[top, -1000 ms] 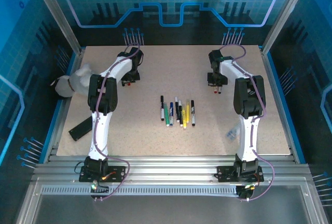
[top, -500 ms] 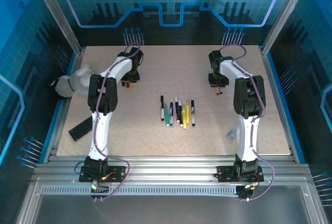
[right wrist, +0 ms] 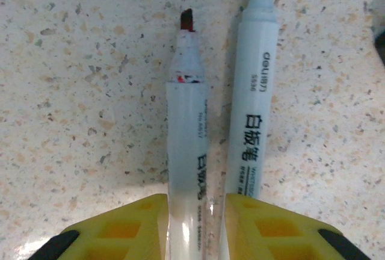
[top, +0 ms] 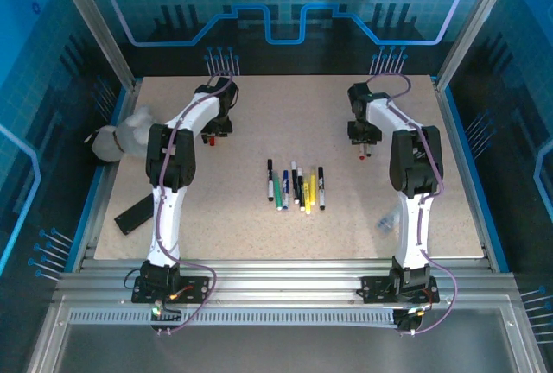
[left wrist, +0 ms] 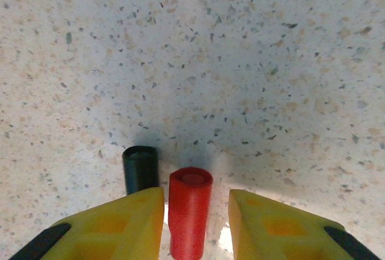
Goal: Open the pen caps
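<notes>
The left gripper [left wrist: 195, 194] stands narrowly parted around a small red plastic cap [left wrist: 190, 212], not pinching it; a small black plastic cap [left wrist: 140, 168] lies just beside. The right gripper [right wrist: 195, 198] is likewise slack around a white marker pen with bare red tip [right wrist: 186, 127], a second white marker pen [right wrist: 252, 91] alongside. Well apart, a row of marker pens [top: 295, 185] seems capped. Such caps look light, hard, smooth, apt to roll; 1 gripper should pinch the cap's round sides, the other the body.
</notes>
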`<state>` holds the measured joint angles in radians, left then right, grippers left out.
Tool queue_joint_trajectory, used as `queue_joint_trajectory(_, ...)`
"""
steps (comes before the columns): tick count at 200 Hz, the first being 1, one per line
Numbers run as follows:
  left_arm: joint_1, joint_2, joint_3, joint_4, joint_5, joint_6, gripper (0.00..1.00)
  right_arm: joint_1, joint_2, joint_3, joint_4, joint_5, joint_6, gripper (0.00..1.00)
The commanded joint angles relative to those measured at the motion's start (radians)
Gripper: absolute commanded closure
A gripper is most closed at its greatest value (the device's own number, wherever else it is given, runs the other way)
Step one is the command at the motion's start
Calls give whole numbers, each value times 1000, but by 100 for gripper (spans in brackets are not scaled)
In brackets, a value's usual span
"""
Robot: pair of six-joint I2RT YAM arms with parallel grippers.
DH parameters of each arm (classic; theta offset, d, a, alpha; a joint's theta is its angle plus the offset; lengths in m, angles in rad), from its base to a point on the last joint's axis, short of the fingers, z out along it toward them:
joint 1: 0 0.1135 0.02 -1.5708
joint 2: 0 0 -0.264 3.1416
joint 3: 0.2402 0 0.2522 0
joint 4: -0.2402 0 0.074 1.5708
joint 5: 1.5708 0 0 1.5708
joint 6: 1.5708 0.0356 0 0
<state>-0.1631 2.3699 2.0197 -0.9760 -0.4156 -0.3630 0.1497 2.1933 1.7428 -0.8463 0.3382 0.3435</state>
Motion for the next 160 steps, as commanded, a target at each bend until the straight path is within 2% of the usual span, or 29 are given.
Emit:
queue_joint_trajectory(1,-11,-120,52,-63,-41,17,64,12,-123,0,-32,36,21,68)
queue_joint_trajectory(22,-39,-207,20,-69,-73,10,63,51,-244,-76,-12,45,26,67)
queue_joint_trajectory(36,-65,-278,-37,-43,-57,-5,63,91,-325,-136,10,46,24,63)
queue_joint_trajectory(58,-113,-390,-186,58,81,-48,62,172,-457,-269,86,-28,22,55)
queue_joint_trajectory(72,-151,-446,-290,143,177,-86,62,212,-530,-366,147,-94,54,53)
queue_joint_trajectory(86,-199,-477,-368,208,222,-128,62,259,-585,-455,202,-144,93,53)
queue_joint_trajectory(130,-310,-406,-408,257,250,-165,62,413,-665,-624,261,-176,186,54)
queue_joint_trajectory(160,-326,-329,-387,265,250,-168,63,443,-677,-659,262,-146,196,54)
